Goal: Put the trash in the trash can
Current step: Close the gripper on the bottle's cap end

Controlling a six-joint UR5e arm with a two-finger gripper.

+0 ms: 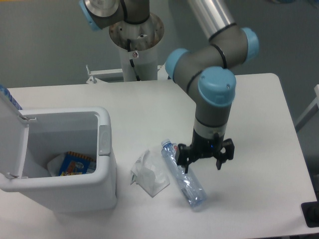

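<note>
One bottle (pixel 183 174) under spread gripper (pixel 203 163)

You're looking at an evenly lit, fairly bright scene with soft overhead light. The glossy white table (pixel 259 114) shows a faint shadow just right of the crushed clear plastic bottle (pixel 183 174). The picture is slightly soft throughout, with mild noise.

White table (pixel 124 107) filled most of frame. Grey floor lay behind along top. Small black object (pixel 311 214) sat at lower right edge.
</note>
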